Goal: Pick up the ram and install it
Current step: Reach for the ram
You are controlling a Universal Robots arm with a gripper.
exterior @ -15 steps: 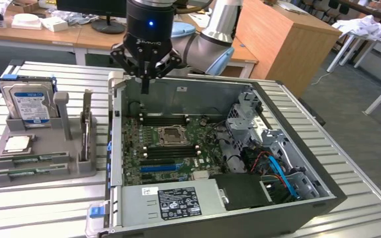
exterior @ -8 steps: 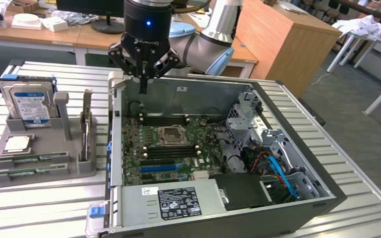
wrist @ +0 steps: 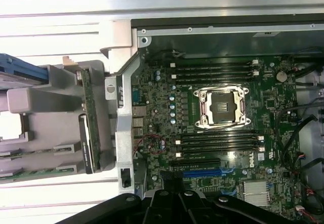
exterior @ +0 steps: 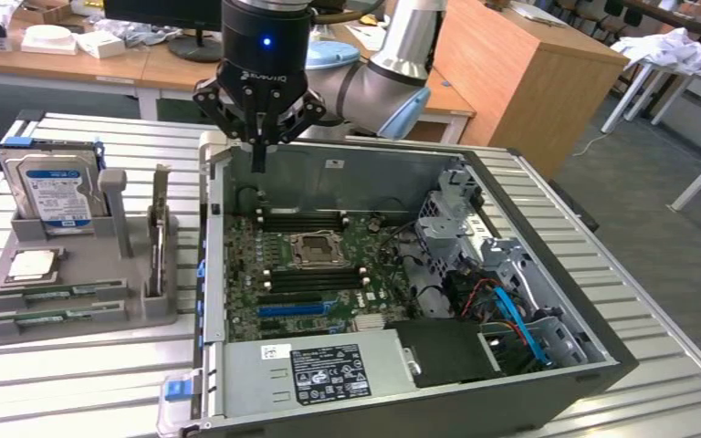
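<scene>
The claw is hovering with its fingers pressed together, gripping nothing, over a corner of the open case. The ram is standing on edge in the grey holder, below the claw and off toward the exterior view's left, apart from it. The board with its socket is lying below the claw, toward the exterior view's right.

The open computer case lies just below the gripper, its motherboard showing an empty CPU socket. Well off to the gripper's side, toward the exterior view's left, a grey holder carries a hard drive and a processor chip. A labelled power supply fills the case end farthest from the gripper.
</scene>
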